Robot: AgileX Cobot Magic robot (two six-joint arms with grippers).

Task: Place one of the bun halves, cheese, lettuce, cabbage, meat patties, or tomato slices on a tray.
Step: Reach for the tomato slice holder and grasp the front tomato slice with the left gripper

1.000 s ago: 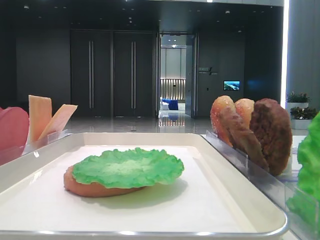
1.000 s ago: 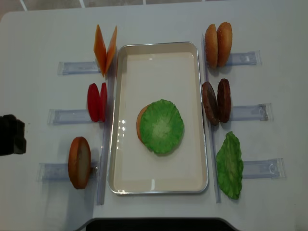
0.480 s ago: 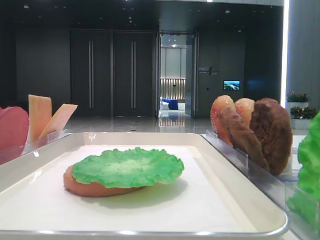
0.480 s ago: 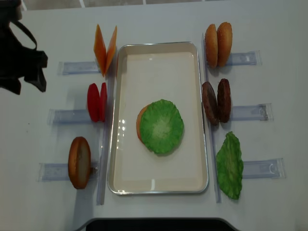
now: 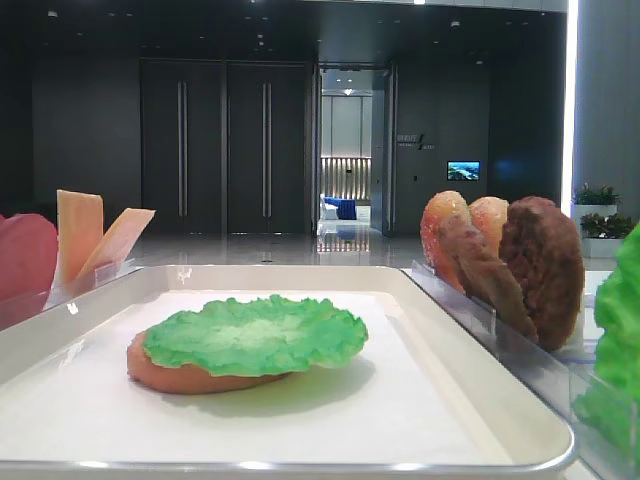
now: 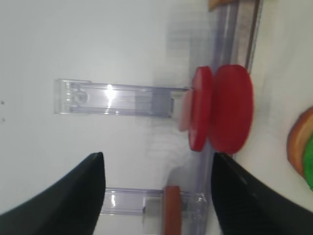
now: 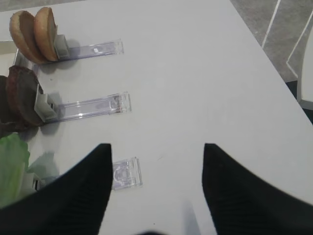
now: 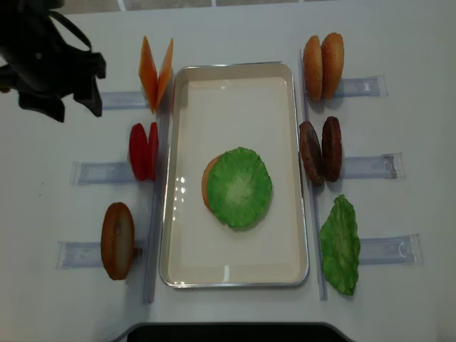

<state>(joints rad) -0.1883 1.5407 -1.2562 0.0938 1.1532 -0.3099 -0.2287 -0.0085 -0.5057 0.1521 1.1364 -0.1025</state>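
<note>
On the white tray (image 8: 235, 107) lies a bun half (image 8: 206, 182) with a green lettuce leaf (image 8: 240, 187) on top of it; the same leaf (image 5: 255, 332) shows in the high view. Left of the tray stand cheese slices (image 8: 155, 71), two red tomato slices (image 8: 144, 151) and another bun half (image 8: 117, 240). To its right are two bun halves (image 8: 322, 65), meat patties (image 8: 320, 149) and a lettuce leaf (image 8: 340, 244). My left gripper (image 8: 75, 110) hangs open and empty above the table, left of the cheese. The tomato slices (image 6: 222, 107) lie ahead of it. My right gripper (image 7: 157, 147) is open and empty.
Clear plastic holders (image 8: 107, 172) stick out on both sides of the tray, one under each stack. A holder (image 7: 93, 105) and a short clear end piece (image 7: 125, 173) lie ahead of the right gripper. The table's right edge (image 7: 259, 44) is close by.
The left arm has come in from the table's left edge, swung toward the far side, then moved right to beside the cheese. The food and the tray have not moved.
</note>
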